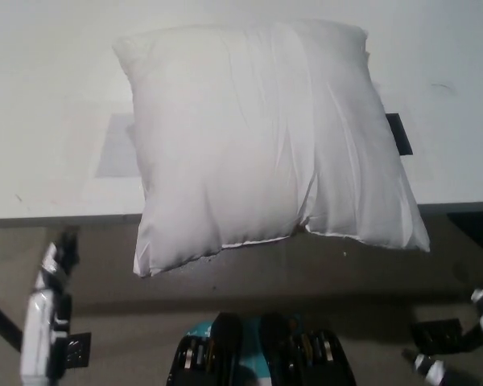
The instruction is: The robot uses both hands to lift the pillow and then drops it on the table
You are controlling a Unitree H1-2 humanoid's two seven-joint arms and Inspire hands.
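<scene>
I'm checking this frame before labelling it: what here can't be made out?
- Left hand, head view: blurred and cut by the bottom edge; open or shut unclear.
- Right hand: cut by the right edge and dark.
- Dark patch on the table: mostly hidden behind the pillow.
- Table's near edge: hidden under the overhanging pillow.

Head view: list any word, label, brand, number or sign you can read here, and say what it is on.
No readable text in this view.
pillow: plain white, no tag or print visible.
table: bare white top with a faint grey rectangle and a dark patch beside the pillow; neither shows lettering.
left hand and right hand: no markings legible; too blurred.
</scene>
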